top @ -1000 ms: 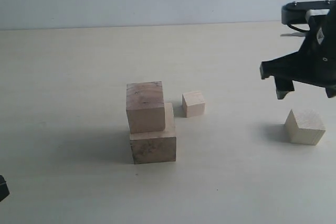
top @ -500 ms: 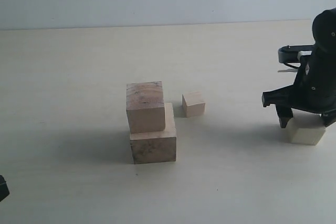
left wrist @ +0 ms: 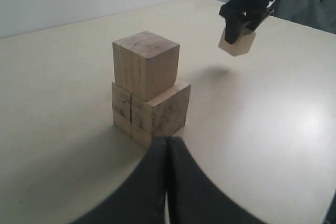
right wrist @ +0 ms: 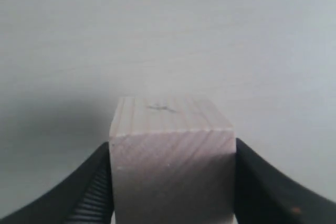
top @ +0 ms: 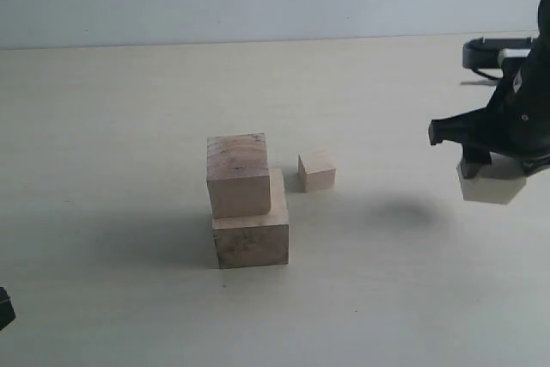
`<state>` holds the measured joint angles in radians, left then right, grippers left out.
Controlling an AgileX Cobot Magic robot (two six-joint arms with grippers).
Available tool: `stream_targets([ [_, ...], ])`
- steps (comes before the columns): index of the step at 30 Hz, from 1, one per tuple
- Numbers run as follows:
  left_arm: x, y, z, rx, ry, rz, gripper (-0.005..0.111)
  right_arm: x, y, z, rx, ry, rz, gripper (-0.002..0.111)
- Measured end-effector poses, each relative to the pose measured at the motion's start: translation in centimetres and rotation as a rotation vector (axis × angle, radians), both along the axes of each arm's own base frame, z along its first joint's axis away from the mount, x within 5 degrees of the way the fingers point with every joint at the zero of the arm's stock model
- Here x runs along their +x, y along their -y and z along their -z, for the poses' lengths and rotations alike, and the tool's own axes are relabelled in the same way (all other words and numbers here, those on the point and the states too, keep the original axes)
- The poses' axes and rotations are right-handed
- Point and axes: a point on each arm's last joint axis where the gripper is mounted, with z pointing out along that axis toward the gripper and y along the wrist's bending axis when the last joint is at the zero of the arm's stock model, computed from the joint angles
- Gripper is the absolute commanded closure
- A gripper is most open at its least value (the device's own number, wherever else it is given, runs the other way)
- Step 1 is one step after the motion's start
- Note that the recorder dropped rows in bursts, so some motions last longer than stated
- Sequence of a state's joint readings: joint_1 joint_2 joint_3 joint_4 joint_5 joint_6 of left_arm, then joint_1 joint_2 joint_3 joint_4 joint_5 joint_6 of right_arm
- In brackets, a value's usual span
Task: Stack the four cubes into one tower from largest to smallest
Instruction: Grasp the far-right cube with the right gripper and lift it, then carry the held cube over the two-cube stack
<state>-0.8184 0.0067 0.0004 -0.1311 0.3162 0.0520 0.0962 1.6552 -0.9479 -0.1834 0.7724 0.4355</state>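
The largest cube (top: 250, 236) sits on the table mid-scene with the second cube (top: 238, 174) resting on it, shifted toward its left front edge. The smallest cube (top: 317, 170) lies just right of them. My right gripper (top: 492, 171) is shut on the pale third cube (top: 491, 186) and holds it clear of the table at the far right; its shadow lies to the left. The held cube (right wrist: 171, 161) fills the space between the jaws in the right wrist view. My left gripper (left wrist: 168, 141) is shut and empty, well away from the two-cube stack (left wrist: 149, 87).
A pale wall runs behind the cream table (top: 129, 109). A bit of the left arm (top: 4, 307) shows at the lower left corner of the exterior view.
My right gripper came down over the pale cube, closed on it and lifted it off the table. The stack, the smallest cube and the left gripper have not moved.
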Motion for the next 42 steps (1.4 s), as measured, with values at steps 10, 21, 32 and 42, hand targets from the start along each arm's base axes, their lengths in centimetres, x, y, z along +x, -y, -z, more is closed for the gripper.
stream_targets([
  [10,0.0,0.0,0.0,0.0,0.0,0.0,0.107,-6.2,-5.6,-9.3,0.129,0.085,-0.22,0.107],
  [21,0.0,0.0,0.0,0.0,0.0,0.0,0.107,-5.8,-13.0,-15.9,0.221,0.109,-0.394,0.107],
  [32,0.0,0.0,0.0,0.0,0.0,0.0,0.107,-2.7,-19.9,-16.8,0.278,0.129,-0.43,0.107],
  [42,0.0,0.0,0.0,0.0,0.0,0.0,0.107,-1.7,-22.7,-12.9,0.249,0.016,-0.416,0.107],
])
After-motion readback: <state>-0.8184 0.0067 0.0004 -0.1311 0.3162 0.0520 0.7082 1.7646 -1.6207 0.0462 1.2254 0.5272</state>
